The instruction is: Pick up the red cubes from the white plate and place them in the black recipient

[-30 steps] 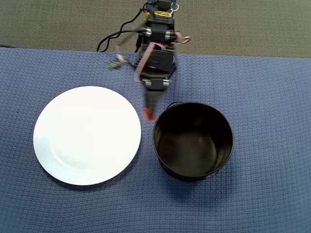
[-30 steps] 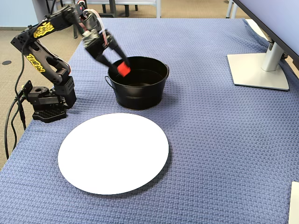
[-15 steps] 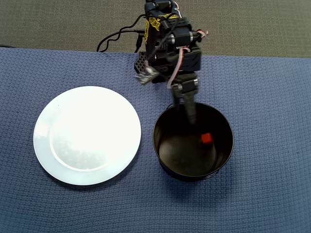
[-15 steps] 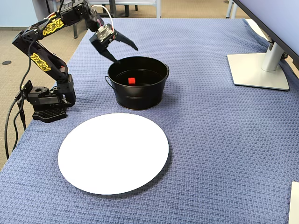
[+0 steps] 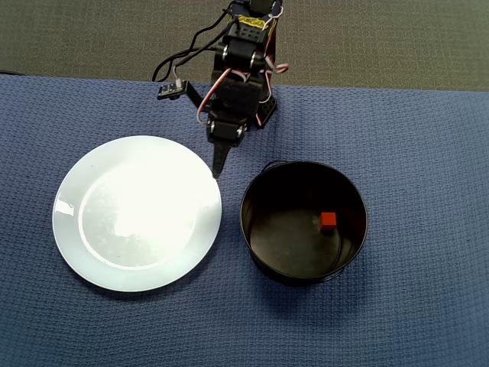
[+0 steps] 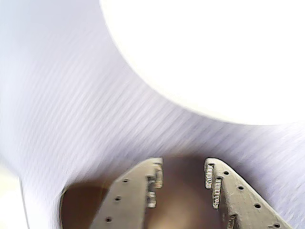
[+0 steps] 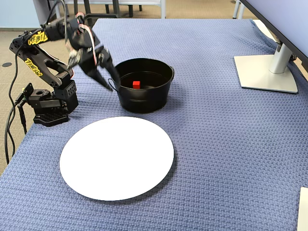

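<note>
The tiny red cube (image 5: 328, 221) lies on the floor of the black pot (image 5: 260, 245), toward its right side in the overhead view; it also shows inside the pot (image 7: 144, 101) in the fixed view (image 7: 136, 84). The white plate (image 5: 84, 252) is bare, left of the pot; in the fixed view (image 7: 117, 157) it lies in front of the pot. My gripper (image 5: 218, 168) hangs above the cloth between the plate's far rim and the pot's rim. Its jaws stand apart with nothing between them (image 6: 183, 167). In the fixed view it (image 7: 110, 79) is just left of the pot.
A blue woven cloth (image 5: 412, 115) covers the table. The arm's base (image 7: 48, 108) stands at the table's left edge in the fixed view. A monitor foot (image 7: 267, 72) stands at the far right. The plate's edge (image 6: 214, 57) fills the wrist view's upper right.
</note>
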